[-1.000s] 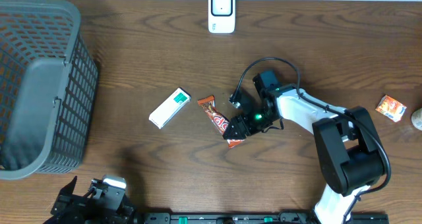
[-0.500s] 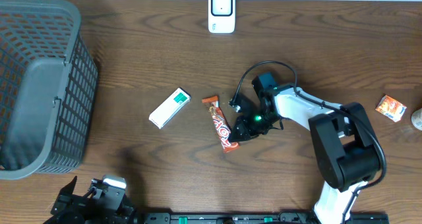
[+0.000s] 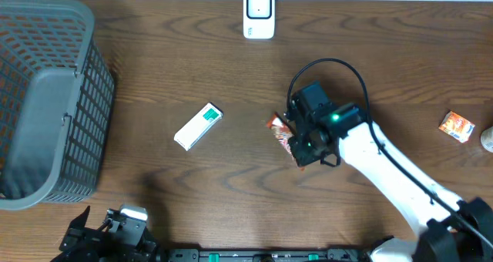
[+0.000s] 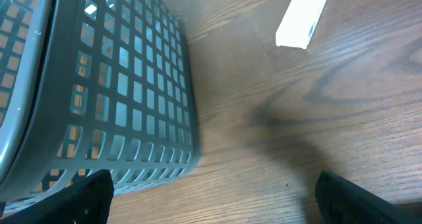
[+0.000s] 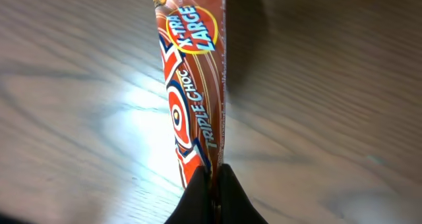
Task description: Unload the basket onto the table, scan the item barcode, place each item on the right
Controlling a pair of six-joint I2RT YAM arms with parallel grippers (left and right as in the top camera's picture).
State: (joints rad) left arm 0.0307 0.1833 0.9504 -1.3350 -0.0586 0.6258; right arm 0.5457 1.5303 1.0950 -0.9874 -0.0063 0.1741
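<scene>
The right end effector (image 3: pixel 299 145) hides part of the chocolate bar (image 3: pixel 278 126) overhead; the right wrist view crops the bar's top. The left edge cuts the basket (image 3: pixel 46 100).

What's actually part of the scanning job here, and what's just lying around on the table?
Part of the job:
- chocolate bar, pinched in the right pincer
- white device at the table's far edge, likely the scanner

Just lying about:
- grey basket
- white and green box
- orange packet

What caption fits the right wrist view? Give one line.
Right tool pinching the end of a Triple Choc candy bar over the wooden table.
</scene>
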